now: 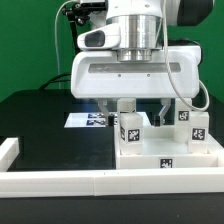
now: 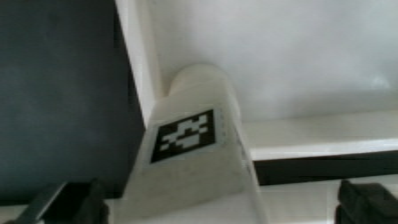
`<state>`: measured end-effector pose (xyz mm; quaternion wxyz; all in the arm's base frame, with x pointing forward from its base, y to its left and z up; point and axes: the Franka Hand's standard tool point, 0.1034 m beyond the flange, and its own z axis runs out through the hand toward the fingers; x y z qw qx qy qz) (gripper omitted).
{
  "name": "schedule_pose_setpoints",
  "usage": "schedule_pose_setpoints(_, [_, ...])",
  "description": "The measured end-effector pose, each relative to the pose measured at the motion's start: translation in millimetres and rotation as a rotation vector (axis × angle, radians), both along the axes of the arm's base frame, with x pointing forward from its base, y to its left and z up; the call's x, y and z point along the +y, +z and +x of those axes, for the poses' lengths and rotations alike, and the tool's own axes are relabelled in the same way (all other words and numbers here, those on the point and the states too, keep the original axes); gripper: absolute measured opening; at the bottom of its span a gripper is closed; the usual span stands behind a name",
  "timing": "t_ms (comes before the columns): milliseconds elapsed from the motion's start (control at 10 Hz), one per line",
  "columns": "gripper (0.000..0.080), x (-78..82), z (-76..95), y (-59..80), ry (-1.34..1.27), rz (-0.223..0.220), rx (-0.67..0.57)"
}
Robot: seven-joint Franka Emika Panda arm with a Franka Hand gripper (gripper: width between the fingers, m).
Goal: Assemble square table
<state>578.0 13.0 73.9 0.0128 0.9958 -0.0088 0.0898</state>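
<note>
The white square tabletop (image 1: 150, 152) lies at the exterior view's right, tray-like, with a tag on its front edge. A white tagged leg (image 1: 131, 128) stands upright on its near-left corner. My gripper (image 1: 137, 108) hangs over this leg, open, with a finger on each side of the leg's top. In the wrist view the leg (image 2: 192, 150) rises between the two dark fingertips (image 2: 71, 203), nearer one finger and with a clear gap to the other; my gripper (image 2: 222, 205) is not closed on it. Two more tagged legs (image 1: 198, 126) stand at the tabletop's far right.
A long white border rail (image 1: 90, 181) runs along the front and turns up at the exterior view's left (image 1: 10, 150). The marker board (image 1: 92, 120) lies flat on the black table behind the gripper. A green wall stands behind.
</note>
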Motion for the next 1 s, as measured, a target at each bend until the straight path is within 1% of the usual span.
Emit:
schedule_pose_setpoints(100, [0.0649, 0.3, 0.2, 0.1, 0.063, -0.018, 0.003])
schedule_pose_setpoints(200, [0.0649, 0.4, 0.2, 0.2, 0.096, -0.026, 0.005])
schedule_pose_setpoints(300, [0.0617, 0.1, 0.2, 0.1, 0.094, -0.026, 0.004])
schedule_pose_setpoints(400, [0.0617, 0.1, 0.2, 0.1, 0.093, -0.026, 0.004])
schedule_pose_setpoints(500, [0.0437, 0.1, 0.2, 0.1, 0.093, -0.026, 0.004])
schedule_pose_setpoints(600, [0.0437, -1.3, 0.4, 0.4, 0.079, -0.024, 0.003])
schedule_pose_setpoints(700, [0.0289, -1.3, 0.6, 0.7, 0.067, -0.022, 0.002])
schedule_pose_setpoints(800, [0.029, -1.4, 0.7, 0.8, 0.067, -0.022, 0.002])
schedule_pose_setpoints(1000, [0.029, -2.0, 0.7, 0.8, -0.036, -0.002, -0.001])
